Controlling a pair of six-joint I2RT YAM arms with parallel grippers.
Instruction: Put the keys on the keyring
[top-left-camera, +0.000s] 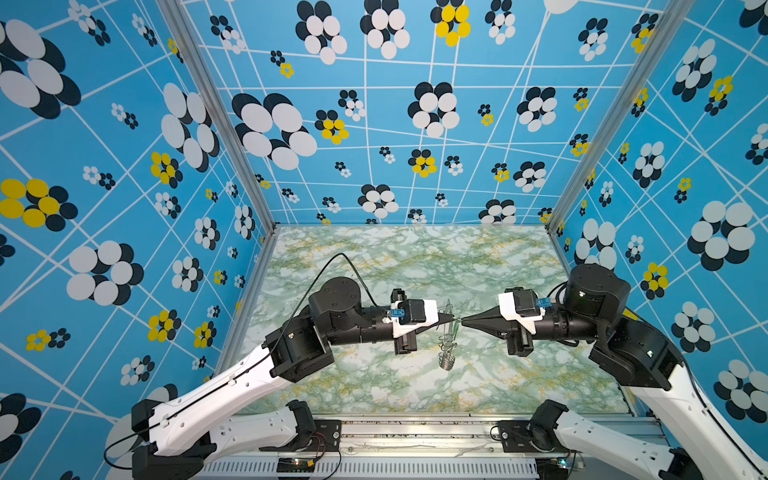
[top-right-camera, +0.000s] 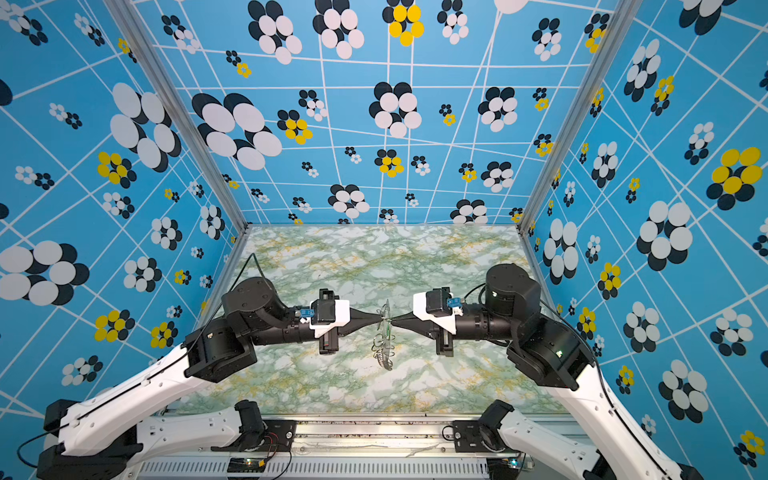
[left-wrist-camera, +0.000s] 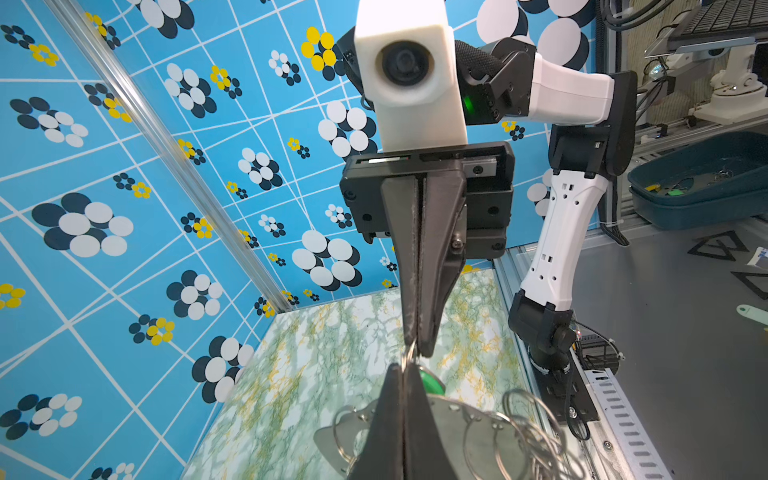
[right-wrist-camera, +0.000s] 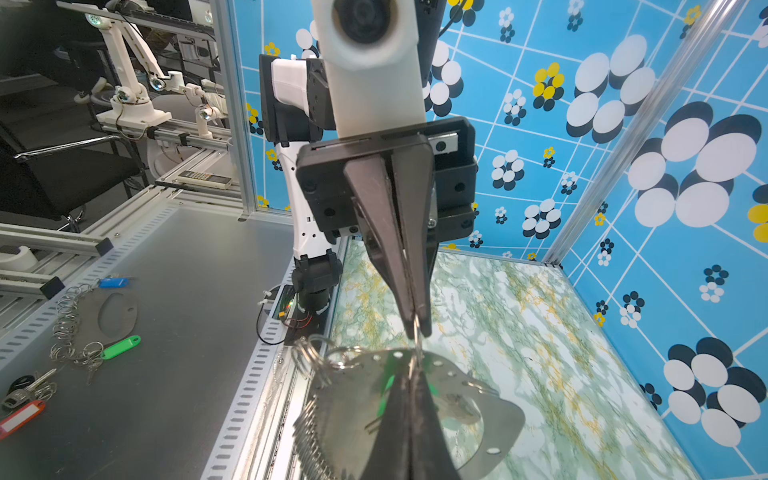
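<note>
At centre, both jaws clamp the keyring (right-wrist-camera: 349, 415).

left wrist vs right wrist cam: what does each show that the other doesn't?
Left wrist only: the dark bin outside the cell. Right wrist only: spare rings and a green tag on the grey bench. Both: left gripper and right gripper shut, tips meeting at the edge of the keyring, green key beside them.
</note>
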